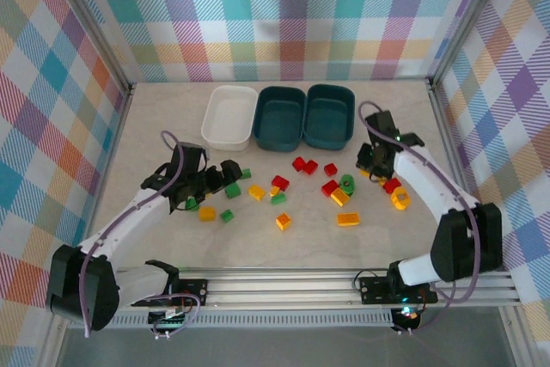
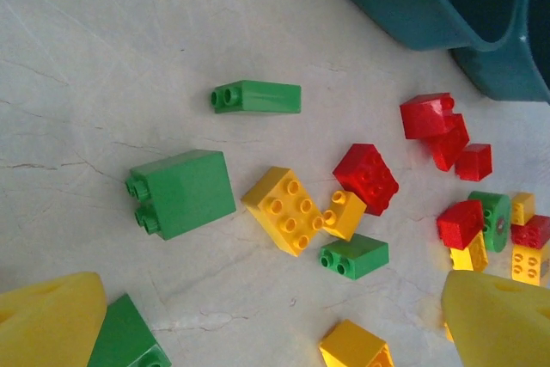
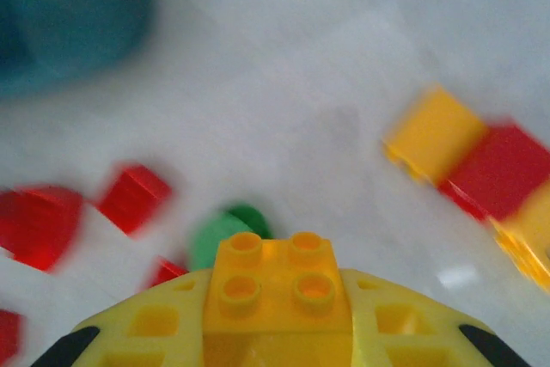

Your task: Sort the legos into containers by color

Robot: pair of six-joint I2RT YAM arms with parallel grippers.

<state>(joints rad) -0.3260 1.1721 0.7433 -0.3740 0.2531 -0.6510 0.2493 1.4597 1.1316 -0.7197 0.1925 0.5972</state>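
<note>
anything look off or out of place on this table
Nothing looks damaged. The white tub and both teal tubs look empty while the bricks lie loose on the table. Two green bricks lie on their sides, studs pointing sideways. The right gripper holds a yellow brick.

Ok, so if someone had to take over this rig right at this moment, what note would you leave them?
Left claw: open, holding nothing, poised by the green legos.
Right claw: shut on a yellow-orange lego; its wrist view is blurred.
Containers: white tub and two teal tubs stand in a row at the far side, and all look empty.
Done: nothing sorted yet.
Left: drop the held brick into a tub, then sort every red, green and yellow piece lying loose on the table.
</note>
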